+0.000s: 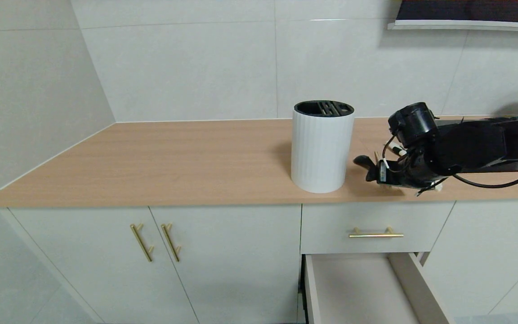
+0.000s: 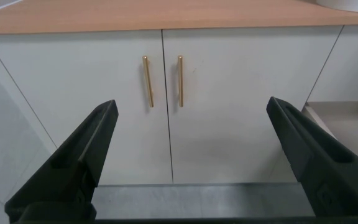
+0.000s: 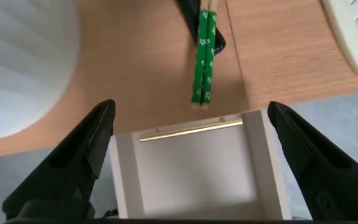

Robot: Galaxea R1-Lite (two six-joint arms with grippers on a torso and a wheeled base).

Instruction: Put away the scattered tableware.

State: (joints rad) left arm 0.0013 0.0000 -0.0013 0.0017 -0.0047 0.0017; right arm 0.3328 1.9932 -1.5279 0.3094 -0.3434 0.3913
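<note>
The right gripper (image 3: 190,121) has its fingers spread wide with nothing between them. It hangs over the front edge of the counter (image 1: 173,157), just to the right of the white holder (image 1: 319,148). In the line of its gap lie the chopsticks (image 3: 204,56), a pair side by side with green patterned ends. They are flat on the wood, with their tips close to the counter's edge. Their far part rests across a dark utensil (image 3: 217,38) — what kind, I cannot tell. The holder stands upright near the front of the counter, its black slotted top showing, and the chopsticks lie apart from it. A white rounded thing (image 3: 353,31) sits farther right on the counter.

Below the edge, a closed drawer with a brass handle (image 1: 376,234) sits above an open drawer (image 1: 358,288).

The left gripper (image 2: 191,109) is spread too and holds nothing. It is low and faces the two cabinet doors (image 2: 229,124) — their brass handles hang side by side.
</note>
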